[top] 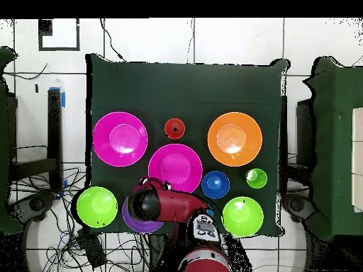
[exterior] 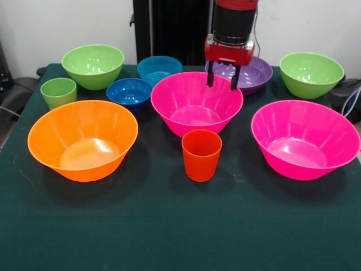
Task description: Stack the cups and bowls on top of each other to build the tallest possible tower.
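- Front view shows us no tower begun: the large glossy orange plastic bowl, two large pink plastic bowls, two green bowls, and the purple, light blue and dark blue bowls all sit apart on the dark green table.
- We judge every stacking step outstanding.
- Orange-red tumbler and light green tumbler stand singly.
- The red-and-black gripper hangs empty, fingers parted, above the middle pink bowl's far rim.
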Controlling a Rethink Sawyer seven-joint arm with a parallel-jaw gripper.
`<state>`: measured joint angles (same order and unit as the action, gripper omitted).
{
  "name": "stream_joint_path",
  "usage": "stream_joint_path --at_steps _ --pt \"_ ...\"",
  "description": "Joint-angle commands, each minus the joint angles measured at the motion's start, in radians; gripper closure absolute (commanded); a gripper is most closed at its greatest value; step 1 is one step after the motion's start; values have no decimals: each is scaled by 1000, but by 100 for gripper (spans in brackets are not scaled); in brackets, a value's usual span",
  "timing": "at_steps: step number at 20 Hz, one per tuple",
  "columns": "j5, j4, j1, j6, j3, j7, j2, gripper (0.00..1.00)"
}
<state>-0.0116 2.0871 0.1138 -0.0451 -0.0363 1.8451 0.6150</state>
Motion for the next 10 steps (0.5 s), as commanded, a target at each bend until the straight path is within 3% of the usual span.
stream_joint_path --at_steps 1,10 --pt "-22 -10 -15 -29 116 158 18 0" --pt "-113 60 -123 -131 48 256 126 0"
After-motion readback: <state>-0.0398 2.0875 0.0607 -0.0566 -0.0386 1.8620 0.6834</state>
